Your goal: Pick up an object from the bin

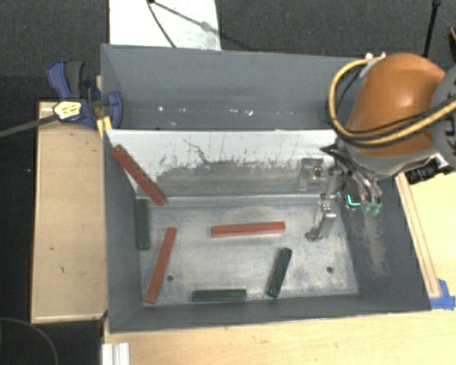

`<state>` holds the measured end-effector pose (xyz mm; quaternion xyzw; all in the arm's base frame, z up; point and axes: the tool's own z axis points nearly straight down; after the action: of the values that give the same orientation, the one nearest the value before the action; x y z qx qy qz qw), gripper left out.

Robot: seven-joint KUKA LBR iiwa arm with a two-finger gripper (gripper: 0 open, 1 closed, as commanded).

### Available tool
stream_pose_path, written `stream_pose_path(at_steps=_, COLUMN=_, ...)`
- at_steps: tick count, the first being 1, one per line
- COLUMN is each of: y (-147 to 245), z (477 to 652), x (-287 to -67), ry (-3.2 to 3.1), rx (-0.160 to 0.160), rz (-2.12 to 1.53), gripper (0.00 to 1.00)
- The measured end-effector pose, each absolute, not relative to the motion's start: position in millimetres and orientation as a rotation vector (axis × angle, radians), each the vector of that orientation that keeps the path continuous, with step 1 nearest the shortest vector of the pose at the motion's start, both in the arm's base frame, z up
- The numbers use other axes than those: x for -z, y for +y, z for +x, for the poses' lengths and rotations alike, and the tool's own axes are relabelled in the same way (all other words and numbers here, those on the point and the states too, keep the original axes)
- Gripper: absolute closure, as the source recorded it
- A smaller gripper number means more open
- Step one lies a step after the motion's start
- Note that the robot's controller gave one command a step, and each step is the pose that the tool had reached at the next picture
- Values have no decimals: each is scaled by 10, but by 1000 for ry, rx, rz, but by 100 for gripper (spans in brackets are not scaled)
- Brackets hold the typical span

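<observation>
My gripper [316, 233] hangs low over the right part of the bin floor, close to the right wall. To its left a red flat bar [247, 230] lies crosswise in the middle of the floor, its right end a short way from the gripper. A dark green bar [278, 272] lies tilted below and left of the gripper, apart from it.
Another dark green bar [219, 296] lies along the front edge. A red bar [160, 265] lies slanted at the front left, with a dark green bar [141, 223] upright along the left wall. A third red bar [139, 175] leans in the back left corner.
</observation>
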<state>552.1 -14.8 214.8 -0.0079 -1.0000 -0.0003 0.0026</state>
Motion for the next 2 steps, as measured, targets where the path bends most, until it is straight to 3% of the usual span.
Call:
stream_pose_path(at_steps=1, y=433, z=5607, x=-1040, ry=-3066, rx=2, rz=-671, gripper=0)
stream_pose_path(at_steps=2, y=515, z=5651, x=-685, ry=-3077, rx=-1, rz=-610, gripper=0)
